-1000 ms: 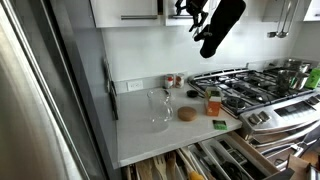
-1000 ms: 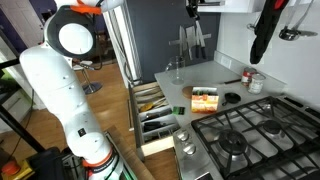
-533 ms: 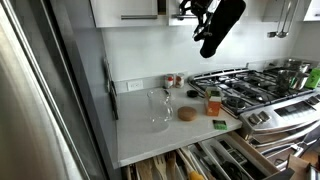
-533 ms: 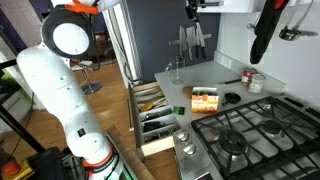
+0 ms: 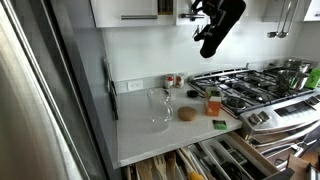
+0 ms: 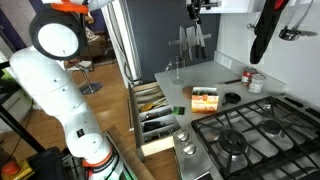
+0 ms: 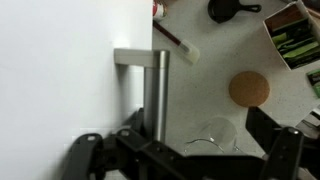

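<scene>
My gripper (image 5: 194, 8) hangs high above the counter, close to the white upper cabinet (image 5: 125, 10) and its metal bar handle (image 7: 158, 95). In the wrist view the gripper (image 7: 185, 157) is open wide, with its dark fingers (image 7: 285, 150) far apart and the bar handle between them. Far below it on the white counter (image 5: 140, 125) stand a clear glass (image 7: 215, 135) and a round cork coaster (image 7: 249, 88). The glass (image 5: 160, 108) and the coaster (image 5: 187, 114) also show in an exterior view. In an exterior view the gripper (image 6: 193, 8) sits at the top edge.
An orange box (image 5: 213, 103), a small black pan (image 7: 232, 10) and a slim tool (image 7: 175, 40) lie on the counter. A gas stove (image 5: 250, 85) stands beside it. A drawer under the counter is pulled open. A steel fridge (image 5: 40, 90) fills one side.
The arm's white upper body has swung a little sideways, and the wrist has shifted slightly near the cabinet. The gripper has stayed open.
</scene>
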You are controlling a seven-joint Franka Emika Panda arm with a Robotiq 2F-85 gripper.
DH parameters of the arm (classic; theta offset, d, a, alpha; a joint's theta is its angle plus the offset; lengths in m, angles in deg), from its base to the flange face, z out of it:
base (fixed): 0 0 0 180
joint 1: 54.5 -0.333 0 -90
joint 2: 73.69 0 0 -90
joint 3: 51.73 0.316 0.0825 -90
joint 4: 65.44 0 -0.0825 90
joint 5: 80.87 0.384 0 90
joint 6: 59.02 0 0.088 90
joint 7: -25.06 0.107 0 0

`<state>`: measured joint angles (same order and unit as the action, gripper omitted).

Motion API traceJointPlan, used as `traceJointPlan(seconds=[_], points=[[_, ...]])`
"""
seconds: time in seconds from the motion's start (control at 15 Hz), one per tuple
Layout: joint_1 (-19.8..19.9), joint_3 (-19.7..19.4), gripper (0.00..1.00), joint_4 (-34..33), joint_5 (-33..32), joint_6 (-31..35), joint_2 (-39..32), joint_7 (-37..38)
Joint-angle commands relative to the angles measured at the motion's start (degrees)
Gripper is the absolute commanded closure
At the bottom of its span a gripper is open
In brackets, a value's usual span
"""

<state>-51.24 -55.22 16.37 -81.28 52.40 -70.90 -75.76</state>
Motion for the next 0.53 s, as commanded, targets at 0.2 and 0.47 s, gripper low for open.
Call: traceJointPlan(seconds=[0.2, 0.47], points=[[1.5, -2.2, 0.0, 6.7, 5.6, -4.4, 4.5, 1.2], [2.0, -3.4, 0.0, 8.2, 7.0, -5.6, 6.0, -0.8]])
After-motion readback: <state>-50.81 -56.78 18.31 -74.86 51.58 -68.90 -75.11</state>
